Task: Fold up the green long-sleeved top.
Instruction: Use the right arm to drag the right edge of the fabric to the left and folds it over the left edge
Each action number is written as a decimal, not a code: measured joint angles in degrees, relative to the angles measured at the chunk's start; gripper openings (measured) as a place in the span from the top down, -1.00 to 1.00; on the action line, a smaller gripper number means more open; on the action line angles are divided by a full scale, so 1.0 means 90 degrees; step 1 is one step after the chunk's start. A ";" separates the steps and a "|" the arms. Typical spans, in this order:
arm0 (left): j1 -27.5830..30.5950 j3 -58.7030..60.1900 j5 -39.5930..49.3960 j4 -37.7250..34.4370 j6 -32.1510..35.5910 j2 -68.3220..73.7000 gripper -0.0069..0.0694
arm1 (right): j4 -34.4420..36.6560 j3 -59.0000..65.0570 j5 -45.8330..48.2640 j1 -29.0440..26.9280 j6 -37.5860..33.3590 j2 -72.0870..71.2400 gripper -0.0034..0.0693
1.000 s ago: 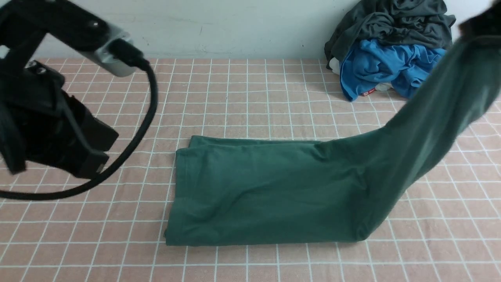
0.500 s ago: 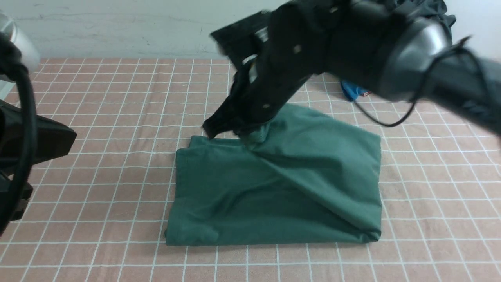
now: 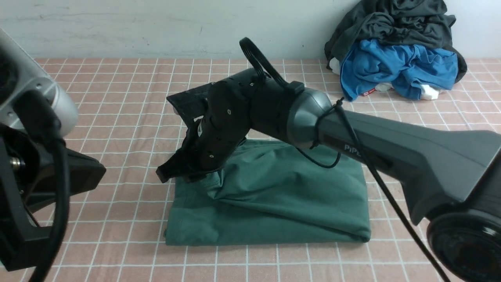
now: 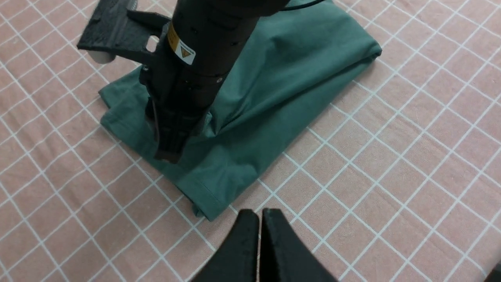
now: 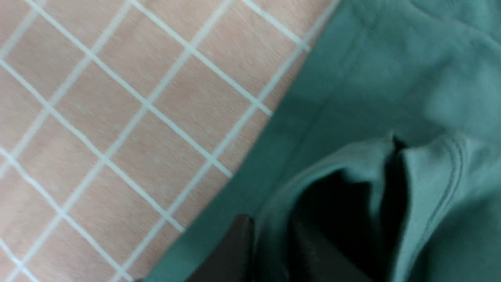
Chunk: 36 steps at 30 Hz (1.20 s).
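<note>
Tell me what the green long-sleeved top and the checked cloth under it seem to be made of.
The green long-sleeved top: soft matte knit, likely cotton jersey; it drapes in smooth folds and has a stitched hem. The checked table cloth: pink matte textile with white lines and a faint fuzzy grain, perhaps towelling; the fibre cannot be told.

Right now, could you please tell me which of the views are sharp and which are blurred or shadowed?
Front view: evenly lit, the green top crisp, the near left arm soft at the frame's edge. Left wrist view: sharp, a faint shadow under the right gripper. Right wrist view: mostly clear, fabric and tablecloth grid distinct.
</note>
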 joint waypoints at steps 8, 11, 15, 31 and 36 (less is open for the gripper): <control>0.0000 0.0031 -0.0203 0.0006 0.0000 0.0007 0.83 | -0.1659 -0.1484 0.1652 -0.0016 -0.0368 -0.0265 -0.37; 0.0000 0.0031 -0.0220 0.0000 0.0000 0.0086 0.83 | -0.2317 -0.1489 0.1789 -0.0149 -0.0287 -0.0380 -0.41; 0.0000 0.0074 -0.0275 0.0005 0.0000 0.0317 0.83 | -0.2286 -0.0911 0.1844 -0.0559 -0.0152 -0.0496 -0.41; 0.0000 0.1132 -0.1384 0.0063 0.0000 0.0463 0.83 | -0.0961 0.0965 0.0147 -0.0928 -0.0099 0.0047 -0.41; 0.0000 0.1301 -0.1438 0.0181 -0.0011 -0.0121 0.83 | -0.1035 0.0987 0.0330 -0.0928 -0.0295 -0.0673 -0.41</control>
